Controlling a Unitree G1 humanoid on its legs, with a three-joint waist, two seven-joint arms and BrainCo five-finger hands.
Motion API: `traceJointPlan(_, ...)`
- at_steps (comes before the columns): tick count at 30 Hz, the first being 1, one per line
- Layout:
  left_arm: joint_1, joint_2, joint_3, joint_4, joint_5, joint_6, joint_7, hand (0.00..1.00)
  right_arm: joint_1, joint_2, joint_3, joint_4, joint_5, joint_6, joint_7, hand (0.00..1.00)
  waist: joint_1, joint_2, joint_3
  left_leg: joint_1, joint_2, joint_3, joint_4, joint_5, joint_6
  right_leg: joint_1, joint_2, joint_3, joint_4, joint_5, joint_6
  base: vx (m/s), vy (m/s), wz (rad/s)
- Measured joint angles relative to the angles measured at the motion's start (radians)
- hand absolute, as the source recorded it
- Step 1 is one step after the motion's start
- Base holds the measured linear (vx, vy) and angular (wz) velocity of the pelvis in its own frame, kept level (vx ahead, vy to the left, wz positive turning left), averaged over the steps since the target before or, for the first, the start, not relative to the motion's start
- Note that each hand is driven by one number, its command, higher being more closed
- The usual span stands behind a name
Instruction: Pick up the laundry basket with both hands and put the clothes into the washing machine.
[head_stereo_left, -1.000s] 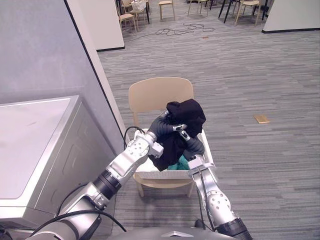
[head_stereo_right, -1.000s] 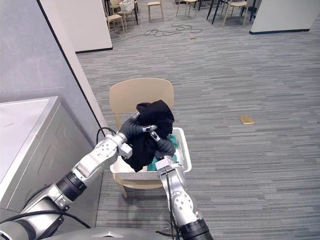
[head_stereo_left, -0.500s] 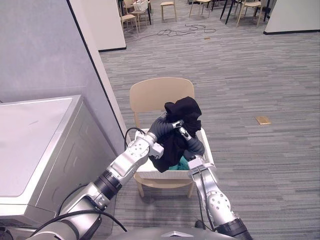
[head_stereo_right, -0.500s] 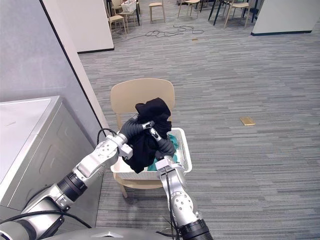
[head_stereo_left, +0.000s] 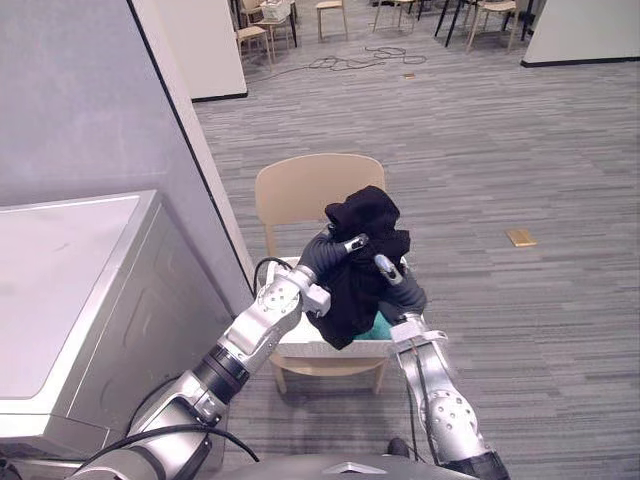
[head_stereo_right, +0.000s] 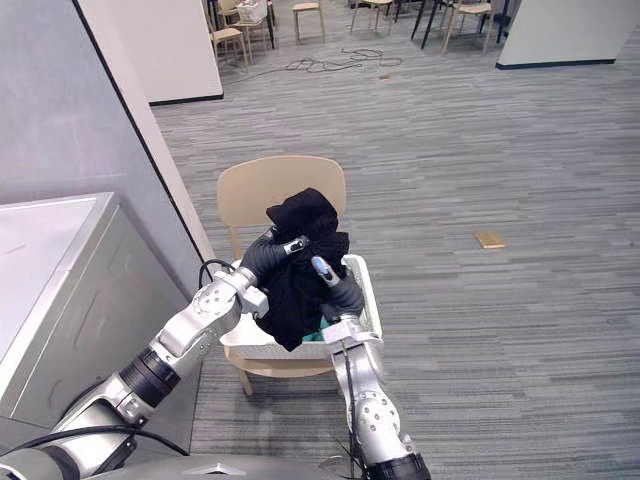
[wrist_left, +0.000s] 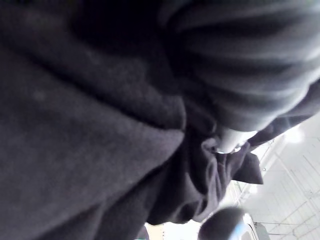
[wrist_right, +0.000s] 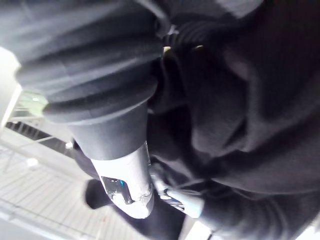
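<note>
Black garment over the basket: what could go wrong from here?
The black garment is bunched over the left hand and right hand, its tail hanging down to the basket; it could slip off or snag the rim. The washing machine stands off to the left; swinging over, the trailing cloth could catch the chair.

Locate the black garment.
In the eye views, centre: the black garment hangs between the left hand and right hand, above the white basket on the wooden chair.
</note>
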Motion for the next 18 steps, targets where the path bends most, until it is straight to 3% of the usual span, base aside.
traceJointPlan(4, 0.077, 0.031, 0.123, 0.000, -0.012, 0.019, 0.009, 1.00, 0.017, 0.023, -0.215, -0.035, -0.001, -0.055, 0.014, 0.00, -0.012, -0.005, -0.001, 0.014, 0.007, 0.028, -0.002, -0.006, -0.004, -0.011, 0.010, 0.028, 0.007, -0.001, -0.001, -0.02, -0.003, -0.19)
traceJointPlan(18, 0.161, 0.054, 0.421, -0.238, -0.069, 0.001, 0.070, 1.00, 0.114, 0.071, -0.345, -0.012, -0.006, -0.062, 0.010, 0.00, -0.020, -0.008, 0.000, 0.045, 0.019, 0.071, -0.002, -0.022, -0.011, -0.012, 0.027, 0.071, 0.008, -0.004, -0.005, -0.02, -0.003, -0.10)
